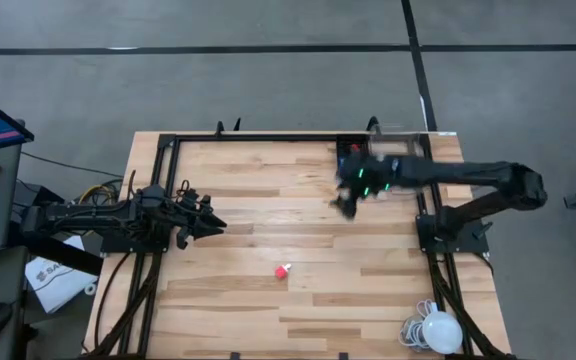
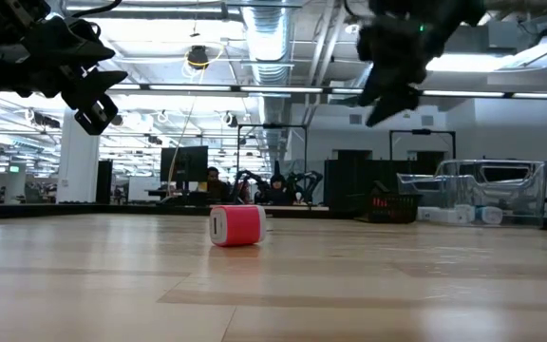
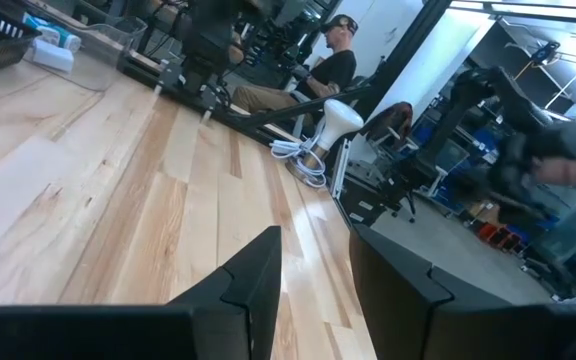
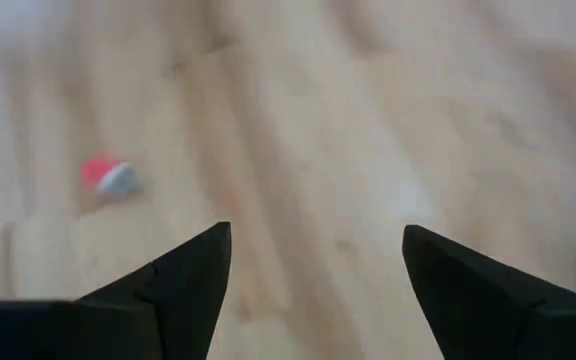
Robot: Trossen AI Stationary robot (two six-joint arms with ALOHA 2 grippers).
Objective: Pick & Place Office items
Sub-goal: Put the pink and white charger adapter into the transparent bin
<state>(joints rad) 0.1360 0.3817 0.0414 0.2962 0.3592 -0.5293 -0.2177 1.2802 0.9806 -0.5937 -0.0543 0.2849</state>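
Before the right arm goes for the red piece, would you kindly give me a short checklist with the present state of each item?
1. Right gripper fingers open and empty: ok.
2. Red piece alone on bare table, nothing crowding it: ok.
3. Red piece in the right wrist view: ok, off to one side.
4. Right gripper above the piece: not ok, it hangs nearer the far edge.
5. Left gripper clear of the path: ok, fingers nearly closed.

No legible text, labels, brands, numbers or signs in any view. White box at lower left of the high view, beside the wooden table (image 1: 238, 190), carries dark print, too small to read. Small red-and-white block (image 2: 236, 226), centre of low view: no readable marking.
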